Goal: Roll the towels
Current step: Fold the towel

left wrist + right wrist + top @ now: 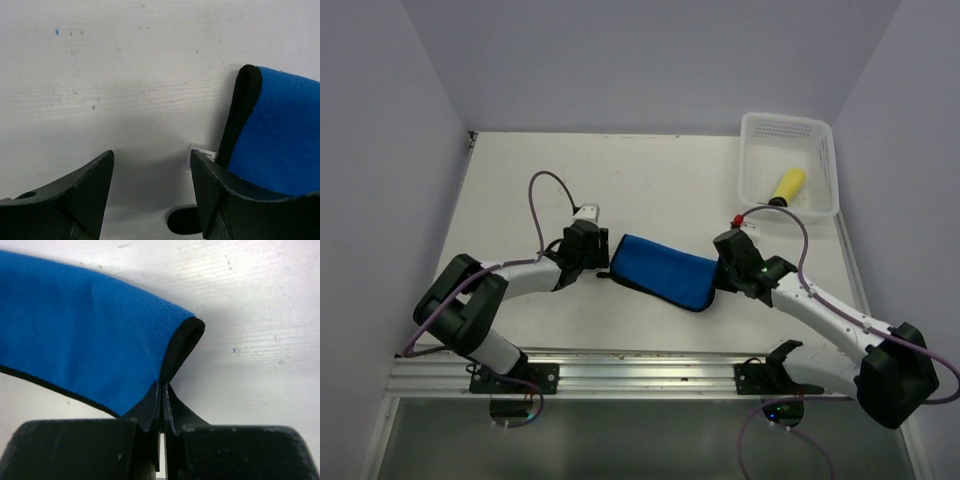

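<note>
Right gripper [162, 390]: its fingers are pressing together, pinching the dark-edged end of the blue towel [85, 335], whose fold is curling up just above the fingertips.
Left gripper [151, 157]: its fingers are standing spread apart and holding nothing, hovering low at the towel's opposite end. One finger is overlapping the towel's corner in the wrist view (whether it is touching the cloth, I cannot tell).
Blue towel: it is lying folded over into a long band near the middle of the desk [650, 180], stretching between the two grippers, with dark edging showing along its near side and at both ends.
Label [204, 154]: a small white tag is peeking out beside the towel's left end, next to the left gripper's finger.
Yellow towel [787, 186]: it is lying rolled into a short tube inside the basket [752, 160], well apart from the blue one.
Basket: white and perforated, it is sitting at the desk's far right corner.
Arms: both are reaching inward from their bases at the near edge.
</note>
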